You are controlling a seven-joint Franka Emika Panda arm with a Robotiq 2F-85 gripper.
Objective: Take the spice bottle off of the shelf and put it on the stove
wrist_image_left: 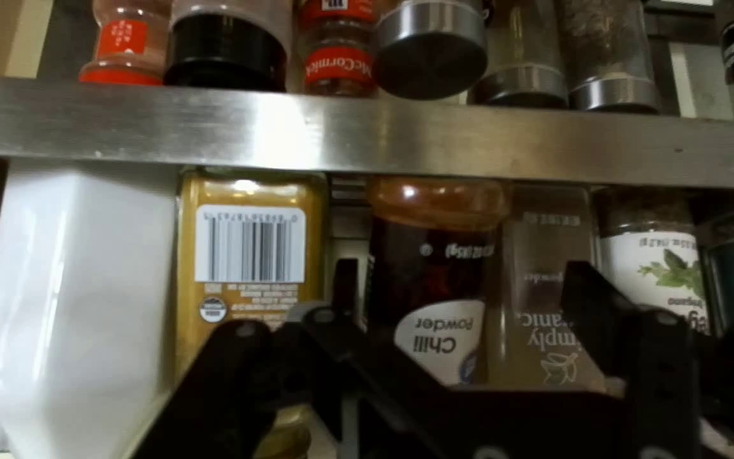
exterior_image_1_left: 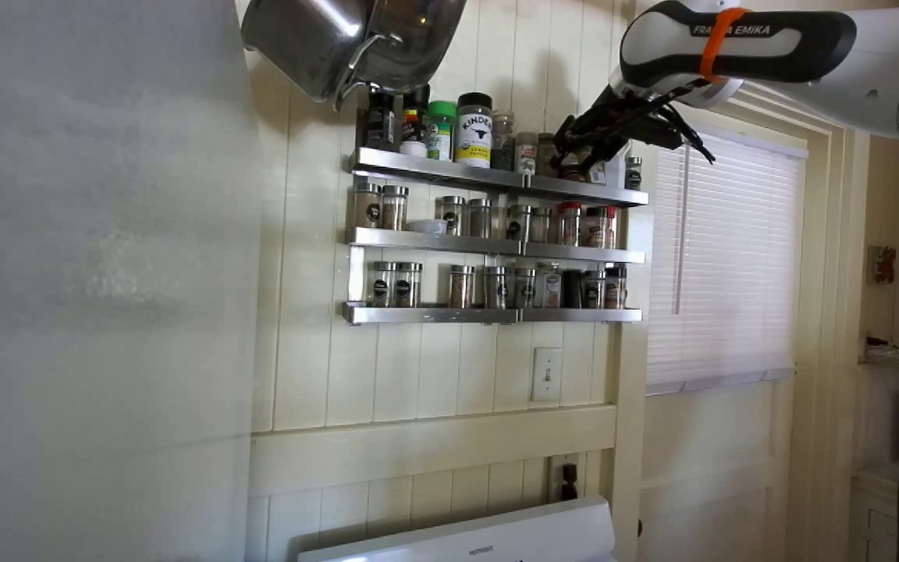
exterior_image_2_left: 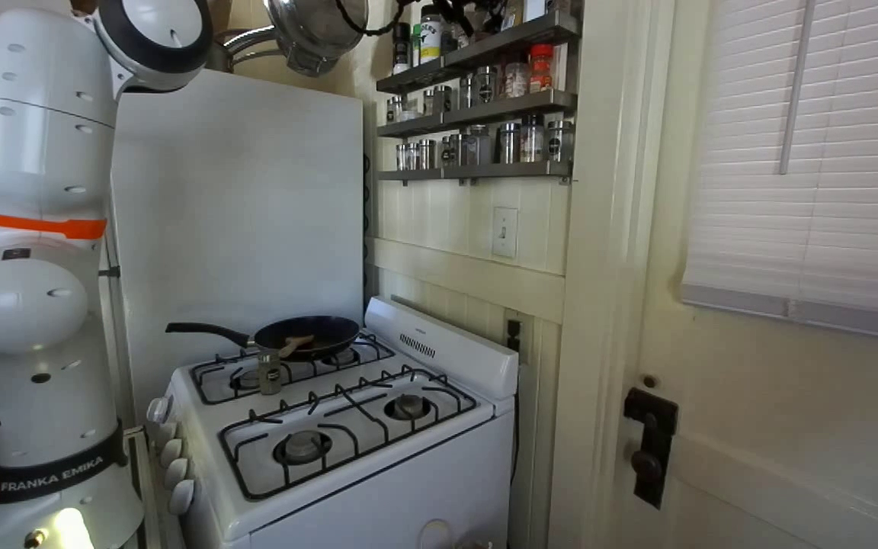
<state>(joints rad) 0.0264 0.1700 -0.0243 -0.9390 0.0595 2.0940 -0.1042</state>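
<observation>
The spice bottle, a dark chili powder bottle (wrist_image_left: 434,268), stands on the top tier of the silver shelf (exterior_image_1_left: 442,168), whose rail (wrist_image_left: 341,127) crosses the upside-down wrist view. Its cap is hidden behind my gripper. My gripper (wrist_image_left: 461,280) is open in front of it. One finger is at the gap between it and a yellow bottle; the other is in front of a clear Simply Organic jar. In an exterior view my gripper (exterior_image_1_left: 574,156) is at the right part of the top tier. The white stove (exterior_image_2_left: 439,351) stands below; its back panel (exterior_image_1_left: 481,538) also shows.
A white container (wrist_image_left: 74,287) and an oregano jar (wrist_image_left: 654,255) stand nearby on the tier. The green-capped bottle (exterior_image_1_left: 441,129) is farther left. Pots (exterior_image_1_left: 309,39) hang beside the shelf. A frying pan (exterior_image_2_left: 317,332) and a small jar (exterior_image_2_left: 269,371) are on the stove.
</observation>
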